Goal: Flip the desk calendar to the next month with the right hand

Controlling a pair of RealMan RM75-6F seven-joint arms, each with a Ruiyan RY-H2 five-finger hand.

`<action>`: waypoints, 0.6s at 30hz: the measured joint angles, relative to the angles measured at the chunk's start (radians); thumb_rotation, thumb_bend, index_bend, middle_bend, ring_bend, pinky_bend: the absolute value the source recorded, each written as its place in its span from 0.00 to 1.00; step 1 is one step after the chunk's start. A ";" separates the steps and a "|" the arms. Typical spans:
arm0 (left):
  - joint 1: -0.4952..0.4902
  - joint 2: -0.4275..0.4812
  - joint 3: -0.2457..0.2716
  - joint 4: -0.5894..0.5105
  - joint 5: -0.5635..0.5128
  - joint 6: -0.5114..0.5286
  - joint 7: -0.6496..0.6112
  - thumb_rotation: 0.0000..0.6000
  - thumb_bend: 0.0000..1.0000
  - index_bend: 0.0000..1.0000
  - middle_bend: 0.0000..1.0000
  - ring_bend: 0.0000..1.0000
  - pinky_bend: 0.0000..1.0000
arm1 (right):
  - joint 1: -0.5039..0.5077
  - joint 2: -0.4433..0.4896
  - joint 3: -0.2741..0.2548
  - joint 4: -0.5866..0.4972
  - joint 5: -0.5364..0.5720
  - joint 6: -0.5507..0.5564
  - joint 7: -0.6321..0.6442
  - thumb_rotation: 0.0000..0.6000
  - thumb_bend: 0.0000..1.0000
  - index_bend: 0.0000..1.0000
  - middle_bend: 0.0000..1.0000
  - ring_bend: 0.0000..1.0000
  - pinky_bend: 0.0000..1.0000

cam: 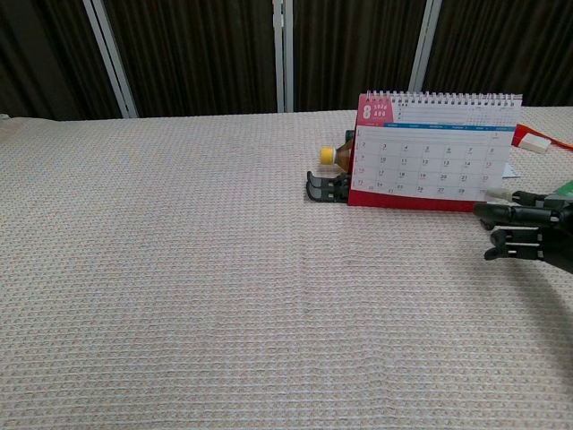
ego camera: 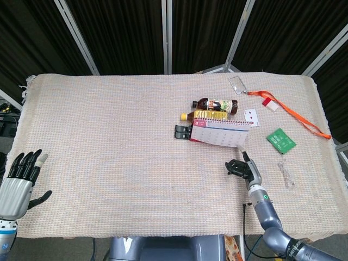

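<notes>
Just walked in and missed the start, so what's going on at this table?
A two-armed robot is working on a red-and-white spiral-bound desk calendar standing on the beige woven tablecloth. Its right hand is low at the calendar's lower right corner, one fingertip at the page edge, holding nothing; no page is lifted. The left hand hangs idle, fingers apart, over the table's near left corner. Two plastic drink bottles lie behind the calendar, a black clip beside it.

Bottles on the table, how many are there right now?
2. The dark bottle lies on its side behind the desk calendar, toward the far edge. The yellow-capped bottle lies right behind the calendar, partly hidden by it. More could be hidden there.
</notes>
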 measured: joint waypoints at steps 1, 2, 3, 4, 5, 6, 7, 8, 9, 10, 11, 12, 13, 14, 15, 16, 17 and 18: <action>0.000 0.000 0.000 0.000 0.001 0.000 0.001 1.00 0.09 0.00 0.00 0.00 0.00 | 0.001 0.000 0.002 0.004 0.008 -0.001 0.001 1.00 0.29 0.00 0.66 0.70 0.56; 0.000 -0.001 0.000 0.000 0.001 0.000 0.001 1.00 0.09 0.00 0.00 0.00 0.00 | 0.003 -0.001 0.004 0.008 0.014 -0.002 0.001 1.00 0.29 0.00 0.66 0.70 0.56; 0.000 -0.001 0.000 0.000 0.003 0.001 0.001 1.00 0.09 0.00 0.00 0.00 0.00 | 0.005 -0.002 0.006 0.012 0.020 -0.004 0.001 1.00 0.29 0.00 0.66 0.70 0.56; 0.000 0.000 0.001 -0.001 0.004 0.003 0.001 1.00 0.09 0.00 0.00 0.00 0.00 | 0.008 -0.004 0.009 0.018 0.027 -0.007 0.002 1.00 0.29 0.00 0.66 0.70 0.56; 0.001 0.000 0.002 -0.001 0.006 0.004 0.001 1.00 0.09 0.00 0.00 0.00 0.00 | 0.010 -0.006 0.012 0.023 0.031 -0.009 0.004 1.00 0.29 0.00 0.66 0.70 0.56; 0.001 0.000 0.002 -0.001 0.008 0.006 0.000 1.00 0.09 0.00 0.00 0.00 0.00 | 0.013 -0.008 0.014 0.028 0.034 -0.012 0.005 1.00 0.29 0.00 0.66 0.70 0.56; 0.002 0.001 0.003 -0.002 0.010 0.009 0.000 1.00 0.09 0.00 0.00 0.00 0.00 | 0.016 -0.012 0.017 0.034 0.037 -0.014 0.006 1.00 0.29 0.00 0.66 0.70 0.56; 0.002 0.001 0.003 -0.003 0.012 0.011 -0.002 1.00 0.09 0.00 0.00 0.00 0.00 | 0.019 -0.015 0.019 0.039 0.038 -0.016 0.007 1.00 0.29 0.00 0.66 0.70 0.56; 0.003 0.002 0.004 -0.004 0.013 0.012 -0.003 1.00 0.09 0.00 0.00 0.00 0.00 | 0.022 -0.018 0.022 0.043 0.038 -0.020 0.008 1.00 0.29 0.00 0.66 0.70 0.56; 0.003 0.003 0.004 -0.004 0.014 0.013 -0.005 1.00 0.09 0.00 0.00 0.00 0.00 | 0.026 -0.022 0.024 0.048 0.039 -0.024 0.009 1.00 0.29 0.00 0.66 0.70 0.56; 0.003 0.003 0.004 -0.005 0.014 0.014 -0.006 1.00 0.09 0.00 0.00 0.00 0.00 | 0.029 -0.024 0.025 0.053 0.039 -0.027 0.009 1.00 0.29 0.00 0.66 0.70 0.56; 0.004 0.004 0.004 -0.005 0.015 0.014 -0.007 1.00 0.09 0.00 0.00 0.00 0.00 | 0.034 -0.028 0.026 0.059 0.039 -0.030 0.008 1.00 0.29 0.00 0.66 0.70 0.56; 0.004 0.005 0.005 -0.006 0.016 0.015 -0.008 1.00 0.09 0.00 0.00 0.00 0.00 | 0.040 -0.033 0.028 0.067 0.041 -0.035 0.007 1.00 0.29 0.00 0.66 0.70 0.56; 0.004 0.006 0.005 -0.006 0.016 0.015 -0.010 1.00 0.09 0.00 0.00 0.00 0.00 | 0.046 -0.037 0.031 0.073 0.042 -0.038 0.006 1.00 0.29 0.00 0.66 0.70 0.56; 0.004 0.006 0.005 -0.007 0.016 0.015 -0.011 1.00 0.09 0.00 0.00 0.00 0.00 | 0.052 -0.041 0.034 0.079 0.045 -0.042 0.005 1.00 0.29 0.00 0.66 0.70 0.56; 0.003 0.007 0.005 -0.007 0.017 0.015 -0.014 1.00 0.09 0.00 0.00 0.00 0.00 | 0.062 -0.048 0.038 0.088 0.047 -0.046 0.003 1.00 0.29 0.00 0.66 0.70 0.56; 0.003 0.008 0.005 -0.007 0.016 0.014 -0.016 1.00 0.09 0.00 0.00 0.00 0.00 | 0.071 -0.053 0.040 0.092 0.047 -0.048 -0.001 1.00 0.29 0.00 0.66 0.70 0.56; 0.002 0.008 0.005 -0.006 0.016 0.013 -0.019 1.00 0.09 0.00 0.00 0.00 0.00 | 0.079 -0.059 0.042 0.093 0.047 -0.047 -0.008 1.00 0.29 0.00 0.66 0.70 0.56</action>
